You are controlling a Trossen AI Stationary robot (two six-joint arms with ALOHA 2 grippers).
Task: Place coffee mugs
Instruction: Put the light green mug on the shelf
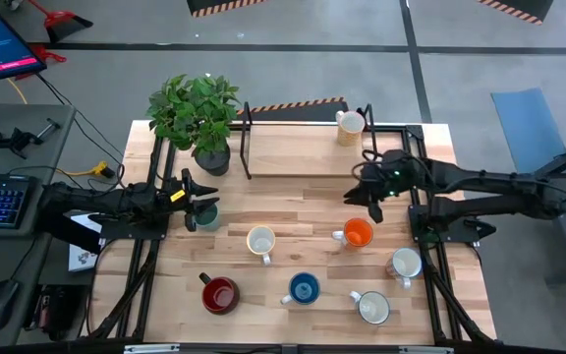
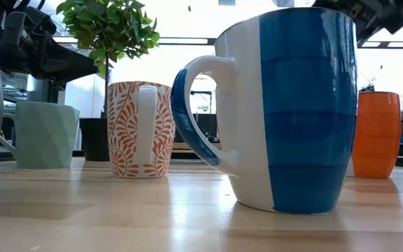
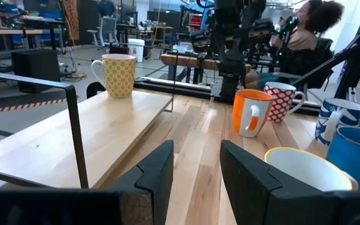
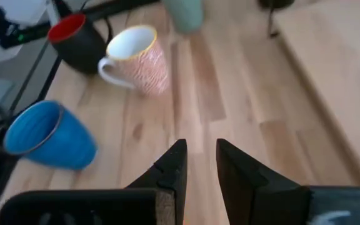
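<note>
Blue mug (image 2: 296, 105) fills the low view, the right hand (image 1: 369, 202) showing above it.

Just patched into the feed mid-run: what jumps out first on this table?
Bright mugs lie scattered over the front half of the wooden table: an orange mug right of centre, a blue mug and a red mug nearer the front edge. One cream mug stands alone on the raised board at the back, with a leafy plant at back left. The right hand hovers just behind the orange mug; the left hand waits by a pale teal mug.
</note>
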